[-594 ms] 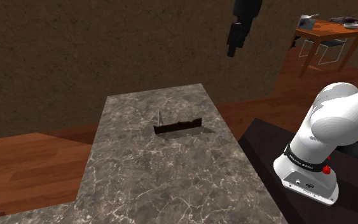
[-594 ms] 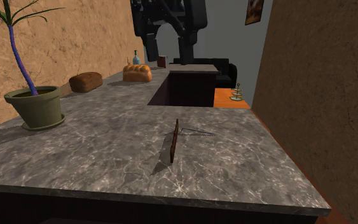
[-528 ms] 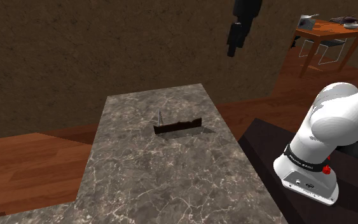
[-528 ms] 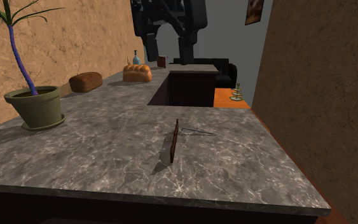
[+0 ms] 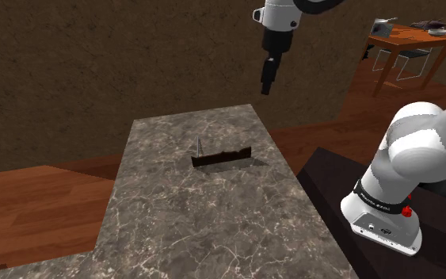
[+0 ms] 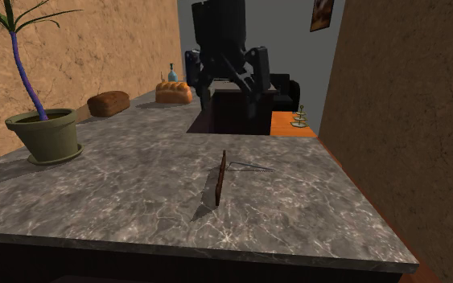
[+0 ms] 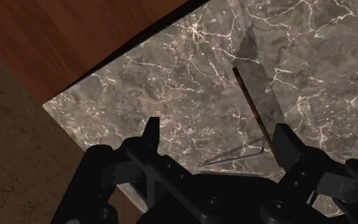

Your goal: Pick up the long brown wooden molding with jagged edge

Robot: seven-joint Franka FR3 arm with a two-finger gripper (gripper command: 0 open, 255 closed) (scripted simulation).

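Note:
A long, thin brown molding [image 5: 221, 158] with a jagged upper edge stands on its edge on the marbled grey countertop [image 5: 205, 218]. The second exterior view has the molding [image 6: 219, 178] end-on near the counter's front. My black gripper [image 5: 266, 85] hangs high above the counter's far end, pointing down, well clear of the molding. From the second exterior view the gripper [image 6: 231, 88] hovers beyond the molding with its fingers spread. Seen from the wrist, the gripper [image 7: 217, 140] is open and the molding [image 7: 250, 105] lies far below, near one finger [image 7: 284, 145].
A thin bent metal wire [image 6: 249, 167] lies against the molding. A potted plant [image 6: 51, 133], two bread loaves [image 6: 109, 103] and a bottle [image 6: 171, 73] line the counter by the wall. A wooden table [image 5: 411, 40] stands far off. The counter's edge [image 7: 82, 86] drops to wood floor.
The arm has come down and shifted to the shoulder view's left; the white wrist now shows above the fingers. The molding and wire have not moved.

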